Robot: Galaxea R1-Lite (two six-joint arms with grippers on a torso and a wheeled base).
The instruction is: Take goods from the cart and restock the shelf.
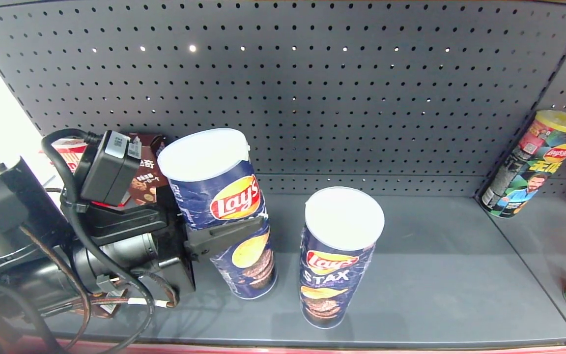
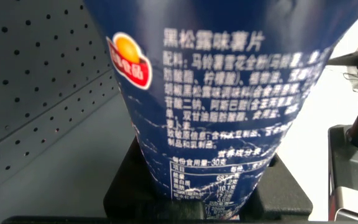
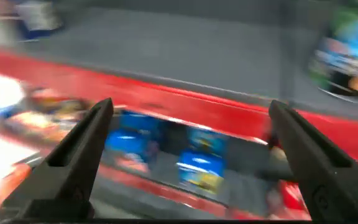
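Fingers (image 1: 224, 235) of left gripper (image 1: 216, 233) clamped round the middle of a tilted blue chip can (image 1: 214, 196), base down near the shelf (image 1: 435, 275), contact unclear; second blue can (image 1: 337, 255) upright just beside. Right gripper (image 3: 191, 165) fingers wide apart, near a red shelf edge (image 3: 229, 112).

Head cam: down onto shelf (image 1: 435, 275). L wrist cam: close-up of can (image 2: 229, 93), shared w/ head.
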